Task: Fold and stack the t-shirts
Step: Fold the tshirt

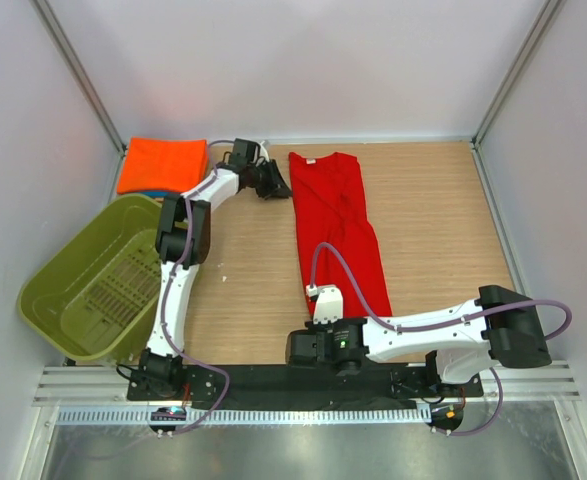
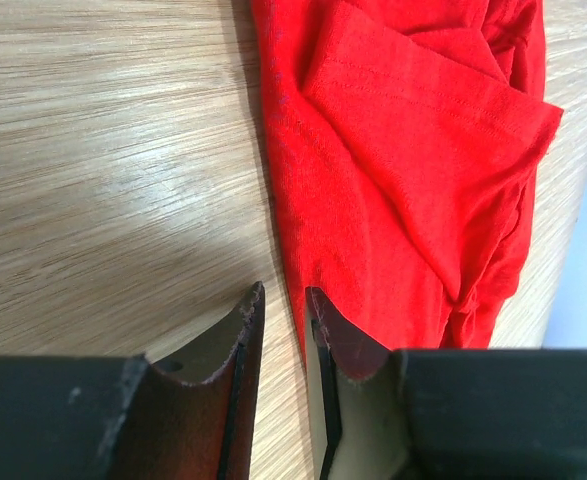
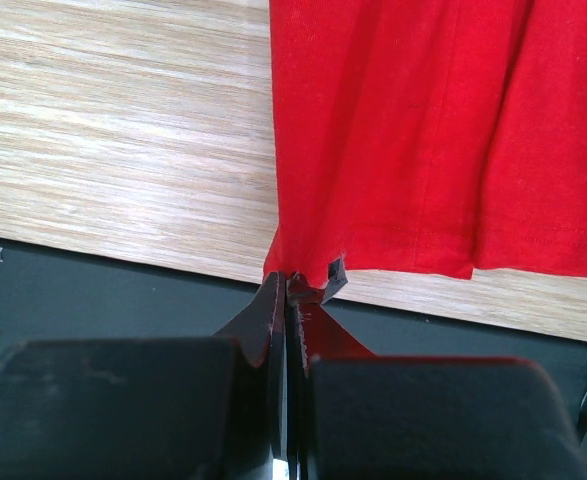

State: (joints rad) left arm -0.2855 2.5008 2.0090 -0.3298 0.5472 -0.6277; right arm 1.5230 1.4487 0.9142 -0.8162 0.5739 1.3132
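A deep red t-shirt (image 1: 333, 215) lies folded into a long strip down the middle of the wooden table. My left gripper (image 1: 278, 182) sits by its far left edge, close to the collar end. In the left wrist view that gripper (image 2: 283, 295) is open a little, with bare wood in the gap and the red cloth (image 2: 403, 150) just to the right. My right gripper (image 3: 291, 280) is shut on the near hem corner of the red t-shirt (image 3: 423, 130), at the table's front edge (image 1: 318, 288). A folded orange t-shirt (image 1: 163, 163) lies at the back left, with a blue sliver (image 1: 143, 192) showing under it.
An olive-green plastic basket (image 1: 73, 270) stands tilted at the left edge, next to the left arm. A black strip (image 1: 273, 378) runs along the near edge under the right gripper. White walls close in the back and both sides.
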